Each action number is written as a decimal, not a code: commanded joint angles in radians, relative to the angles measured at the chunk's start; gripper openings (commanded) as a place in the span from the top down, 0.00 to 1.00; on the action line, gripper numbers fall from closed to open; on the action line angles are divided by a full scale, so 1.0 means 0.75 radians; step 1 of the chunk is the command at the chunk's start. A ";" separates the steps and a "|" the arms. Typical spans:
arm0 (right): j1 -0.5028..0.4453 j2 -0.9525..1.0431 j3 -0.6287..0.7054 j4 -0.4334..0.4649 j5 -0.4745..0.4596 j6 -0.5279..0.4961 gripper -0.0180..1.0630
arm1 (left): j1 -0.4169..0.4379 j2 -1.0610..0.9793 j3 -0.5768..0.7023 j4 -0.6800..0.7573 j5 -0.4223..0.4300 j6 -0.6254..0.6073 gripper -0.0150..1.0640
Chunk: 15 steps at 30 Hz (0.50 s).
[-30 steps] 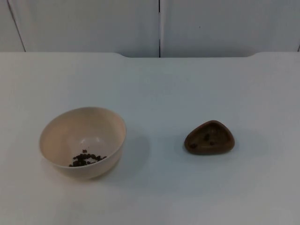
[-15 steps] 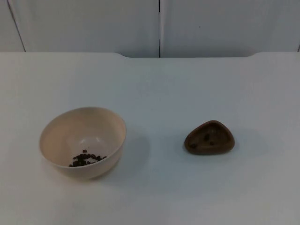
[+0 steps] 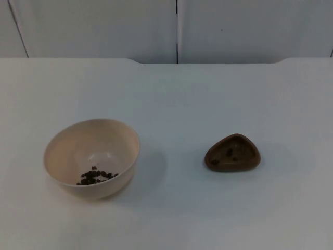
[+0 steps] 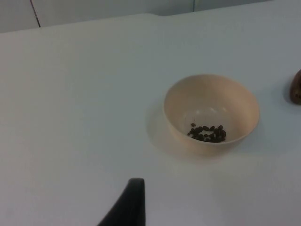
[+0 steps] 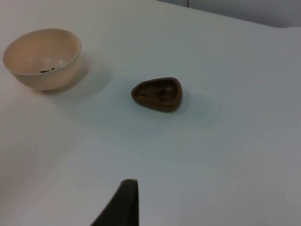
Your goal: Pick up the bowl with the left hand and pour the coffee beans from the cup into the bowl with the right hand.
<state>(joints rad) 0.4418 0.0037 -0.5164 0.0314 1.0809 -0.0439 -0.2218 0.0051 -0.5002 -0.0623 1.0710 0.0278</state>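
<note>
A cream bowl (image 3: 91, 158) stands on the white table at the left, with a small heap of coffee beans (image 3: 97, 176) in its bottom. To its right lies a brown, rounded-triangular cup (image 3: 232, 153) holding a few dark beans. Neither is held; both rest on the table. My left gripper (image 4: 128, 205) waits well back from the bowl (image 4: 211, 113), over bare table, with the beans (image 4: 207, 133) visible inside. My right gripper (image 5: 123, 202) waits at a distance from the cup (image 5: 157, 94), and the bowl (image 5: 42, 57) stands beyond it.
The grey partition wall (image 3: 177, 28) closes the table's far edge. A wide stretch of white table top (image 3: 171, 104) lies between the bowl, the cup and the wall. An edge of the cup (image 4: 297, 87) shows beside the bowl in the left wrist view.
</note>
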 commanded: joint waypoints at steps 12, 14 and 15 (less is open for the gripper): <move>-0.305 -0.005 0.000 -0.004 -0.005 0.004 0.01 | 0.003 -0.007 0.008 -0.005 0.004 0.003 0.01; -0.355 -0.005 0.000 -0.004 -0.005 0.004 0.01 | 0.003 -0.007 0.008 -0.005 0.004 0.003 0.01; -0.380 -0.005 0.000 -0.004 -0.005 0.004 0.01 | 0.003 -0.007 0.008 -0.005 0.004 0.003 0.01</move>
<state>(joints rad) 0.1943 0.0037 -0.5164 0.0294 1.0809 -0.0439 -0.2218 0.0051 -0.5002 -0.0623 1.0710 0.0278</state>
